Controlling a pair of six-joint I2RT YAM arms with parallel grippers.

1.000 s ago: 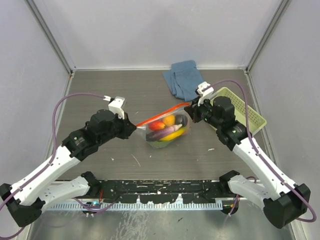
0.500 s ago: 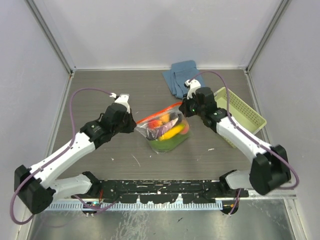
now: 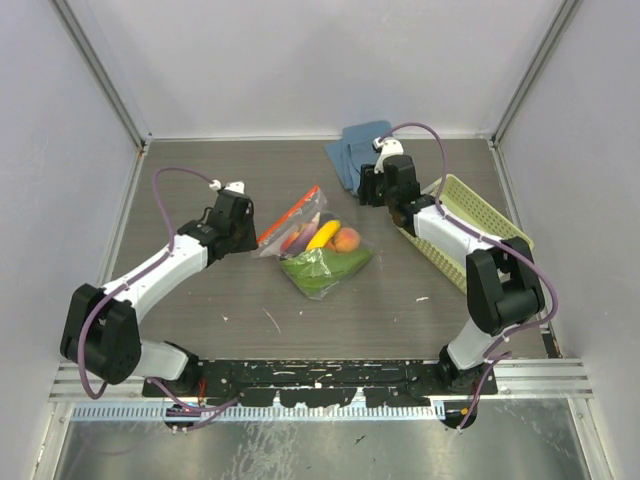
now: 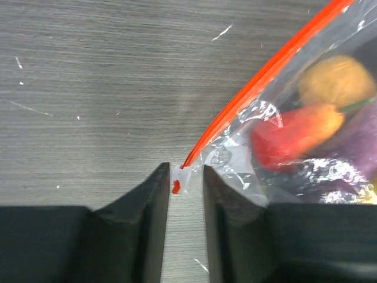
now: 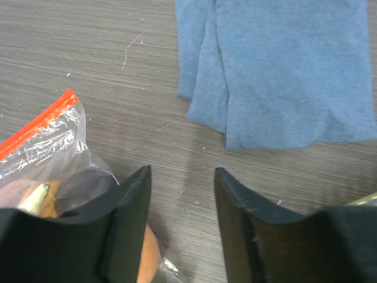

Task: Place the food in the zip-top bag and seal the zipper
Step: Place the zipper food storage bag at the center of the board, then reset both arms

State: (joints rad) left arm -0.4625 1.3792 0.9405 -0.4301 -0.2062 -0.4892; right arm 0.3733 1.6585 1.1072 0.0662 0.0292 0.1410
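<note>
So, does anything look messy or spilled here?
Nothing has spilled. The food you can see is all inside the bag, which lies flopped on its side in the middle of the table. The only crooked things are the basket on the right and the blue cloth, which both sit slanted to the table's edge.

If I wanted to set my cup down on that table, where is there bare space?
Bare wood lies in the far left corner, behind the left arm, and in the wide near strip between the zip-top bag and the black rail. The far right is crowded: blue cloth, basket and right arm sit close together.
</note>
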